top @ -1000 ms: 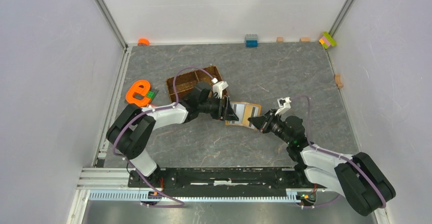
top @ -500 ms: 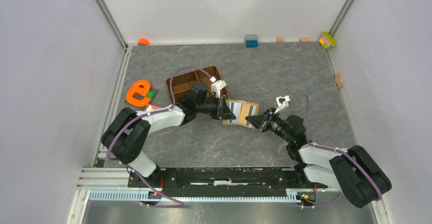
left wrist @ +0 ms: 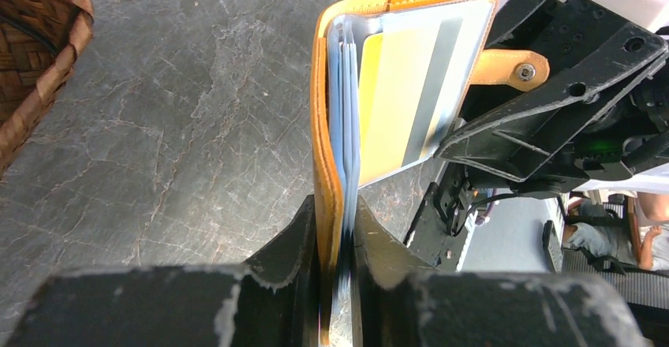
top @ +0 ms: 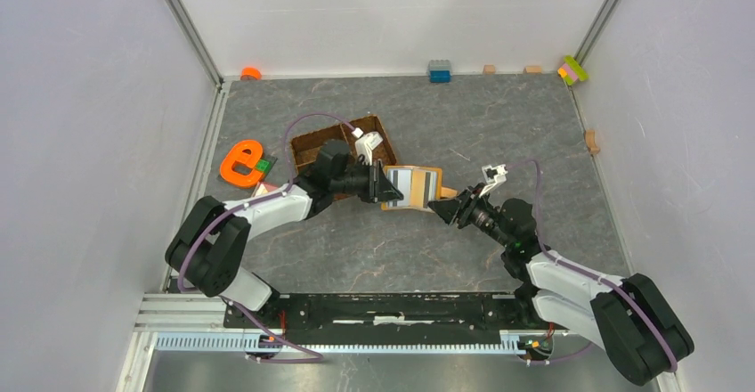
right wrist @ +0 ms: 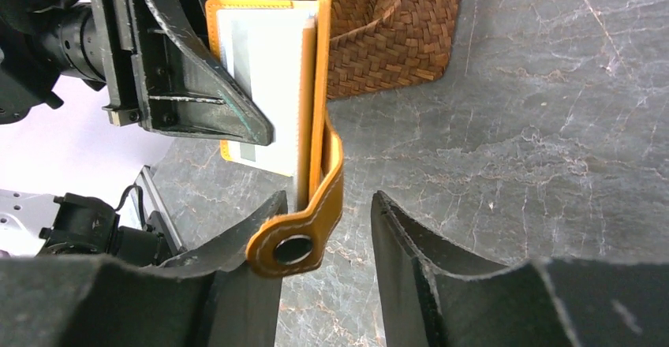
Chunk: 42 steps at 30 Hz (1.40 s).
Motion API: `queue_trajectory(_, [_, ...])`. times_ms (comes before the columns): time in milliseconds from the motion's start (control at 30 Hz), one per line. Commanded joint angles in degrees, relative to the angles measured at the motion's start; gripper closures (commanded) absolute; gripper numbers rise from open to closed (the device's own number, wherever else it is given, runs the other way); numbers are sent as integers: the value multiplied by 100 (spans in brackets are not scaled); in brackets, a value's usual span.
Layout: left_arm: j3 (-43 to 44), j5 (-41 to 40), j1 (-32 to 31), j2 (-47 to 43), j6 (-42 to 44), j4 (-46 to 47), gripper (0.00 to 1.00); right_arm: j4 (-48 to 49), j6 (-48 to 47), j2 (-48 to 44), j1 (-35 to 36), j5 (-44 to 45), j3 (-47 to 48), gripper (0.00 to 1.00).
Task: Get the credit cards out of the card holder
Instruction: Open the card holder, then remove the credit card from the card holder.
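Gripped the card holder (left wrist: 324, 110) by one edge with the left gripper (left wrist: 335, 214), jaws closed hard on the orange cover and its blue-grey leaves. Held it above the worktop (right wrist: 552, 126), folded open just ahead of those fingertips, with the credit cards (left wrist: 402, 95) tucked in its clear sleeves. Had the right gripper (right wrist: 330, 201) partly open around the snap tab (right wrist: 304, 236), one finger touching it, the other apart. Faced the woven tray (right wrist: 379, 24) beyond the holder.
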Motion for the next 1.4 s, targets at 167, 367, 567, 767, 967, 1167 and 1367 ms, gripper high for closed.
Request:
queue_trajectory(167, [16,14,126,3,-418,136,96,218,-174,-97,11,-68,44,69])
queue_trajectory(367, [33,18,152,65,-457,123,97,510,-99,-163,9,-233,-19,67])
queue_trajectory(567, [70,103,161,146,-474,119,97,662,-54,-100,11,-367,-9,84])
queue_trajectory(767, [46,368,152,233,-595,370,97,713,-20,79,12,-493,35,90])
queue_trajectory(967, [17,631,143,335,-777,703,98,372,-93,276,11,-478,199,87])
queue_trajectory(1167, [47,726,96,386,-791,754,98,489,-74,420,19,-617,235,97])
queue_trajectory(1367, [166,852,-14,596,-819,756,98,1370,318,718,48,-1061,158,98])
